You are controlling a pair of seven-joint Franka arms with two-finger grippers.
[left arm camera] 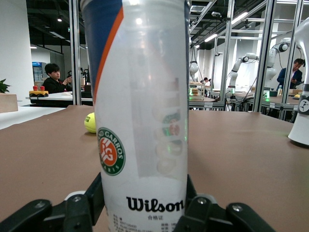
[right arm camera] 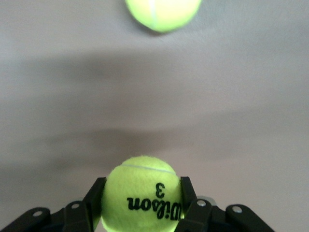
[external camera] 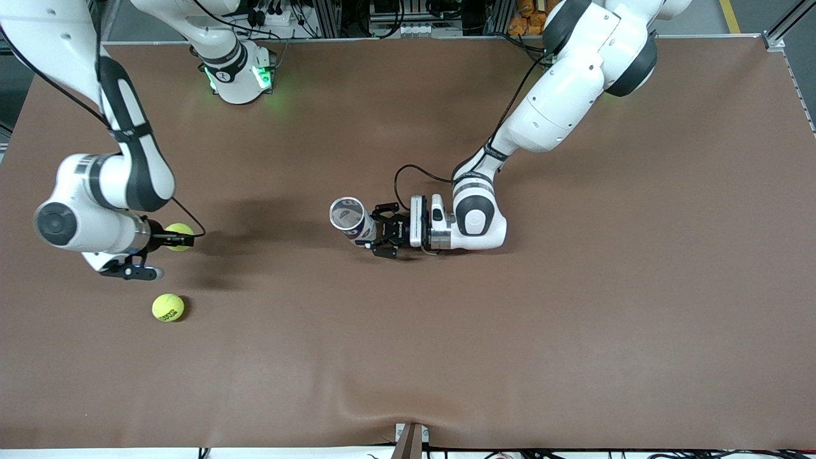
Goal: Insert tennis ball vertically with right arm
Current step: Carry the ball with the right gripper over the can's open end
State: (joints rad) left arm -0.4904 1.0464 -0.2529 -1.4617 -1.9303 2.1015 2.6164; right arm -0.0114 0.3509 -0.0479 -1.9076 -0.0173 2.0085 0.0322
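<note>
My right gripper (external camera: pixel 173 240) is shut on a yellow-green tennis ball (external camera: pixel 181 233) and holds it over the table at the right arm's end. The right wrist view shows this ball (right arm camera: pixel 142 195), marked Wilson 3, between the black fingers (right arm camera: pixel 94 195). My left gripper (external camera: pixel 373 233) is shut on a clear Wilson ball can (external camera: pixel 352 220) near the table's middle. The can stands upright with its open mouth up. In the left wrist view the can (left arm camera: pixel 142 121) fills the middle, with my left gripper (left arm camera: pixel 142 205) clamped low around it.
A second tennis ball (external camera: pixel 168 307) lies on the brown table (external camera: pixel 446 331), nearer to the front camera than the right gripper. It shows in the right wrist view (right arm camera: pixel 163 13). A ball (left arm camera: pixel 90 123) also shows on the table in the left wrist view. The right arm's base (external camera: pixel 237 73) stands at the table's back edge.
</note>
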